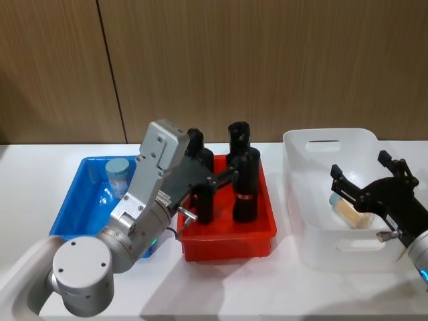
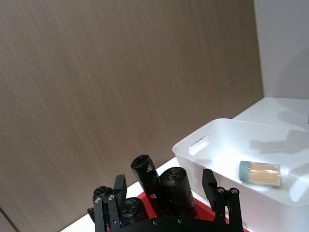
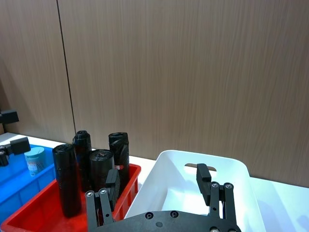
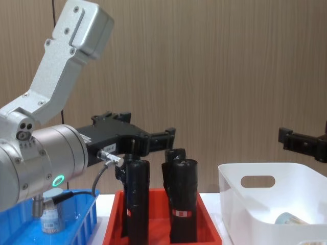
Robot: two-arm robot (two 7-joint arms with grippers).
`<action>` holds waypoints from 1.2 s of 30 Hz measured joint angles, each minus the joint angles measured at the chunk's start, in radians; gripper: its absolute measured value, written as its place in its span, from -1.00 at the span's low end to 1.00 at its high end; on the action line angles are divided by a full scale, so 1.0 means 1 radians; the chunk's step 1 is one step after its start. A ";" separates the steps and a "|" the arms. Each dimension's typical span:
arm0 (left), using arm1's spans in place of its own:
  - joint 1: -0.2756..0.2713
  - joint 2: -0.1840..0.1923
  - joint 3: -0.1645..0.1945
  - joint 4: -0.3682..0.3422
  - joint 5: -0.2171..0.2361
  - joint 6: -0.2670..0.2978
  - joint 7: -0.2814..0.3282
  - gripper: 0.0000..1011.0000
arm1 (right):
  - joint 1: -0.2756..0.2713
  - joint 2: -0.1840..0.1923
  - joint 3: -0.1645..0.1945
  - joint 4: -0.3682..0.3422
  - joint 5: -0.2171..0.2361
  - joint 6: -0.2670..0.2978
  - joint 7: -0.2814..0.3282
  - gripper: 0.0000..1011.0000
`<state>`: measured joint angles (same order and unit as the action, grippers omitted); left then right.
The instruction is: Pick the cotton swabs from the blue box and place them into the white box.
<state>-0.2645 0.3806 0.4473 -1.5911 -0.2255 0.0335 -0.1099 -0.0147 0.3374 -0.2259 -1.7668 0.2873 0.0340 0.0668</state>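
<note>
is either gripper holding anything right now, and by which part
Nothing is held. The left gripper and right gripper are both open and empty.

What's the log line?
left tool open over red tray; right tool open over white box; lying tub inside; upright tub in blue box

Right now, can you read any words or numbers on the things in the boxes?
No text here can be read.
Red band on a black cylinder in the red tray: its marks are too small to read.
White label on the cotton swab tub in the blue box: too blurred to read.
</note>
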 joint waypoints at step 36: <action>0.029 0.001 0.007 -0.037 0.029 -0.018 0.100 0.99 | 0.000 0.000 0.000 0.000 0.000 0.000 0.000 0.98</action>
<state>-0.2350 0.3819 0.4539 -1.6283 -0.1968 0.0155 -0.0101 -0.0146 0.3374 -0.2258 -1.7667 0.2874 0.0341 0.0668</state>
